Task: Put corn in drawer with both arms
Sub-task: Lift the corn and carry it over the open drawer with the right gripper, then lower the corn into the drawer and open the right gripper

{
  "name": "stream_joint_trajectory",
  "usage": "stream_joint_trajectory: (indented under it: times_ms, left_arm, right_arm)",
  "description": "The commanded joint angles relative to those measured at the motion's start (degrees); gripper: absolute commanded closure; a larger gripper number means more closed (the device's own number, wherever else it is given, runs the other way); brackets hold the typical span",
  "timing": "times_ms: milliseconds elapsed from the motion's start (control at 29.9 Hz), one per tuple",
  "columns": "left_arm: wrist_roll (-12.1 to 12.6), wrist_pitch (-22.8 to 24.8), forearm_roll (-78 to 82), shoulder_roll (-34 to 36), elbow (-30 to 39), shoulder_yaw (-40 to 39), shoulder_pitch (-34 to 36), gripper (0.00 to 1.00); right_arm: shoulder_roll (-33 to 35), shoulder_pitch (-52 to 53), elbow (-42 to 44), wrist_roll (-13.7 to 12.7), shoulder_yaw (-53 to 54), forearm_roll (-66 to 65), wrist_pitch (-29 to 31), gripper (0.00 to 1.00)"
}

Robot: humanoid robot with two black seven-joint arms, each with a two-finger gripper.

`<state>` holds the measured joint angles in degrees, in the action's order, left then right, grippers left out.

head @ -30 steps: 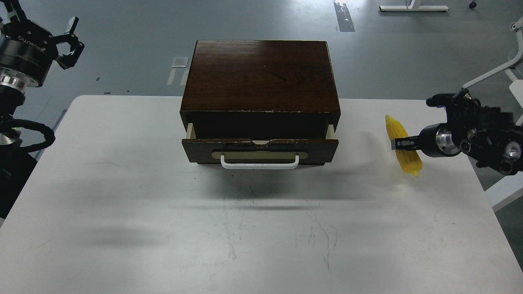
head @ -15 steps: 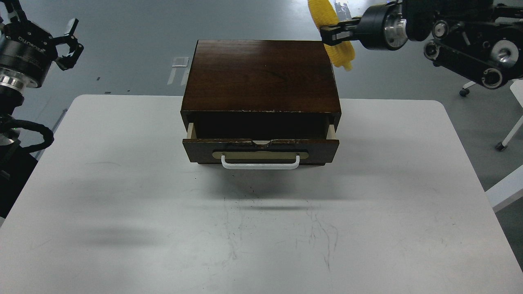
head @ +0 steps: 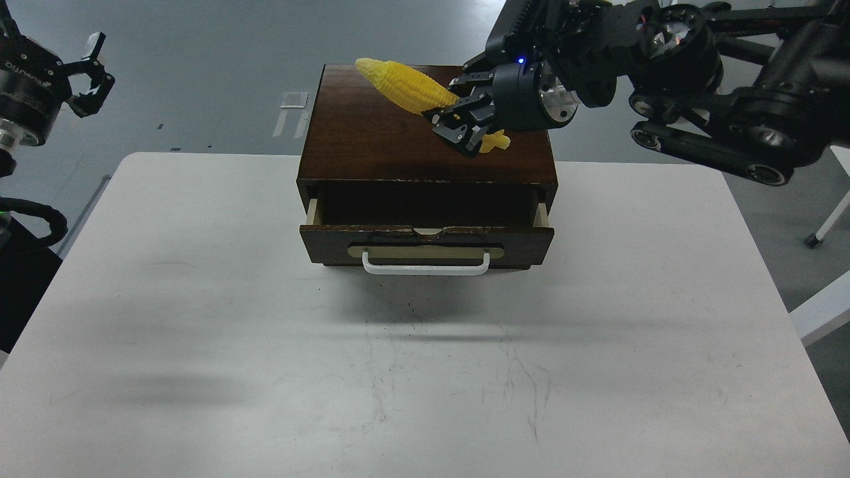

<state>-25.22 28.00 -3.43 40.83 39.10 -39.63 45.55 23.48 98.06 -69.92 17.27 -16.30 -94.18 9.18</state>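
Head view: the right gripper (head: 458,123), clamped on the corn (head: 406,85), has swung it from low right to above the cabinet (head: 372,143), nearing the open drawer (head: 425,236); left gripper (head: 89,73) waits spread apart.

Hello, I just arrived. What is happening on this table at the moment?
The right gripper holds a yellow corn in the air above the top of a dark wooden cabinet. The cabinet stands on a white table, and its drawer is pulled partly open below. The corn is not yet in the drawer. The left gripper is open and empty, raised off to the side.
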Motion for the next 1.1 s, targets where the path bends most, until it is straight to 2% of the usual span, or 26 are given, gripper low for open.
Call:
stream_joint_trajectory:
  times_ms: [0,434,702,735,802,902,1002,1069]
  left_arm:
    - [0.08,0.00,0.00,0.22,0.01,-0.01,-0.02,0.02]
    - [-0.09,0.00,-0.09,1.45,0.01,-0.09,-0.19,0.02]
    - [-0.62,0.00,-0.18,1.18,0.01,-0.18,-0.19,0.02]
    - [-0.62,0.00,-0.26,1.10,0.01,-0.18,-0.19,0.02]
    - [-0.71,0.00,-0.35,1.18,-0.08,-0.27,-0.19,0.02]
    - [-0.71,0.00,-0.44,1.27,-0.08,-0.27,-0.19,0.02]
    - [-0.71,0.00,-0.35,1.27,-0.08,-0.27,-0.19,0.02]
    - [-0.71,0.00,-0.44,1.36,-0.08,-0.36,-0.19,0.02]
  right_arm:
    - [1.13,-1.82,-3.90,1.19,0.04,-0.39,-1.70,1.00]
    - [1.92,-5.16,-4.35,2.16,-0.48,-11.19,-4.79,1.00]
    - [1.83,-6.39,-4.35,2.16,-0.40,-11.37,-4.79,1.00]
    - [1.83,-6.56,-4.26,2.16,-0.31,-11.37,-4.87,0.92]
    - [1.92,-7.26,-4.09,2.07,-0.31,-11.29,-4.96,0.85]
    - [1.92,-7.88,-4.08,2.16,-0.31,-11.20,-5.31,0.67]
    - [1.92,-7.97,-4.17,2.16,-0.31,-11.20,-5.49,0.56]
    - [1.92,-7.89,-4.17,2.07,-0.31,-11.20,-5.49,0.53]
